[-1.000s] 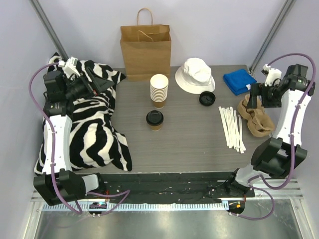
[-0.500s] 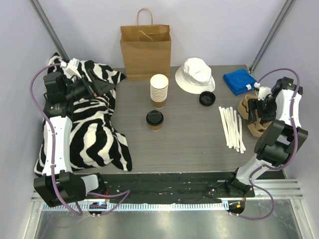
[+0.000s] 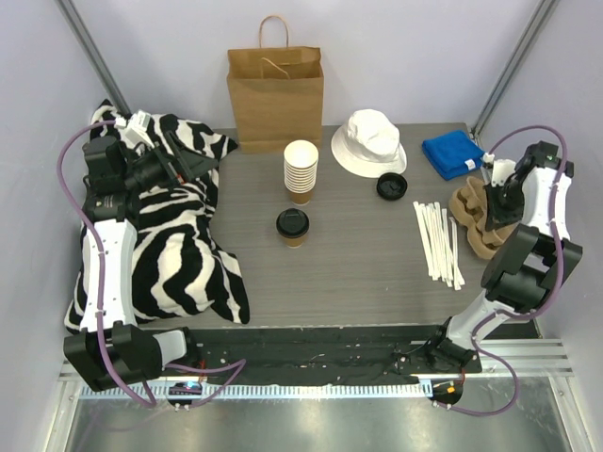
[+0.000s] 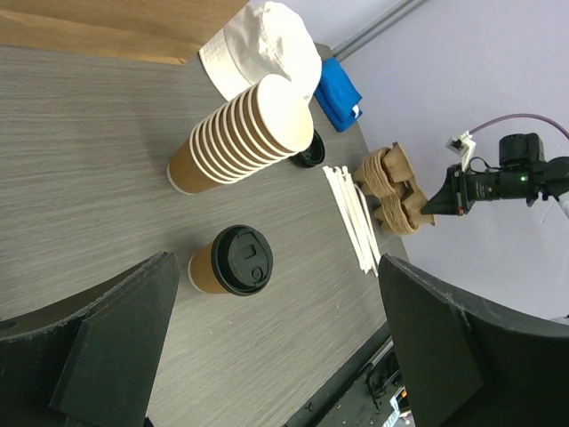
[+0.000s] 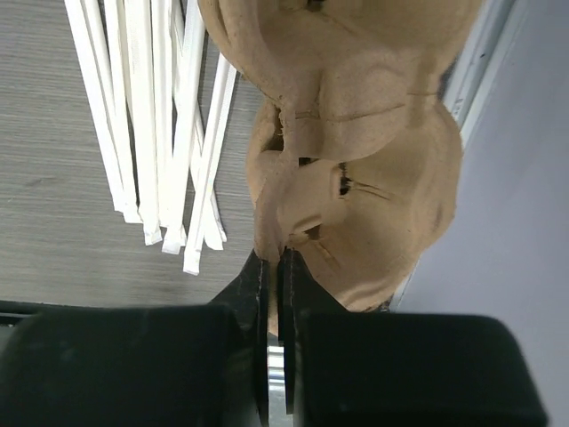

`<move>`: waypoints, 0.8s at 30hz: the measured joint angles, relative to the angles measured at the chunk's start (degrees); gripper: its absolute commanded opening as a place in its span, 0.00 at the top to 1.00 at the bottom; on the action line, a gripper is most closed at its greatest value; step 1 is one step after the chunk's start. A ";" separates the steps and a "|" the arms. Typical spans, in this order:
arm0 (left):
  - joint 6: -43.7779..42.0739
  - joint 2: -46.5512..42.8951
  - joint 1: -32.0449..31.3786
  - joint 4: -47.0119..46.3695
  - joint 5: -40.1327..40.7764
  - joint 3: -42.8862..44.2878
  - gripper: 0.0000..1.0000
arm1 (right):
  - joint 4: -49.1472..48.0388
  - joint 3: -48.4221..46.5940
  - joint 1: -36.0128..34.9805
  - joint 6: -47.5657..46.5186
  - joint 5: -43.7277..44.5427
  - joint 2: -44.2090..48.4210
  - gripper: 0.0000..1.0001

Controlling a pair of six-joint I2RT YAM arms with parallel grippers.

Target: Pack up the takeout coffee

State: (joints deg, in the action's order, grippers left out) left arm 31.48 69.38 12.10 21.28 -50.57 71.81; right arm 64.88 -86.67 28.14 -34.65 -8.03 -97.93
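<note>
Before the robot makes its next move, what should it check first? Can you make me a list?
1. Right gripper shut on the thin edge of the brown pulp cup carrier: ok.
2. Only one carrier layer pinched, not several: cannot tell.
3. Small brown paper cup with a black lid standing upright in the middle of the table, lid on: ok.
4. Left gripper open and holding nothing: ok.
5. Brown paper bag standing upright at the back: ok.
6. Bag mouth open wide enough for packing: cannot tell.
</note>
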 measured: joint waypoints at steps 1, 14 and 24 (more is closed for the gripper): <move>0.00 0.00 0.00 0.02 0.02 0.07 0.00 | 0.17 -0.39 0.00 -0.22 0.00 0.39 0.99; -3.37 1.05 -0.02 5.16 1.60 7.54 0.01 | 2.93 -6.93 -21.05 -1.40 -5.84 20.06 0.99; -4.87 -0.83 -8.79 9.64 3.26 4.92 0.05 | -6.91 2.38 -58.42 2.40 2.82 25.90 0.99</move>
State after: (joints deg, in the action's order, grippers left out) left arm 26.61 68.55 3.31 30.92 -47.31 76.73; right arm 57.98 -84.29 -30.28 -32.25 -5.21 -72.03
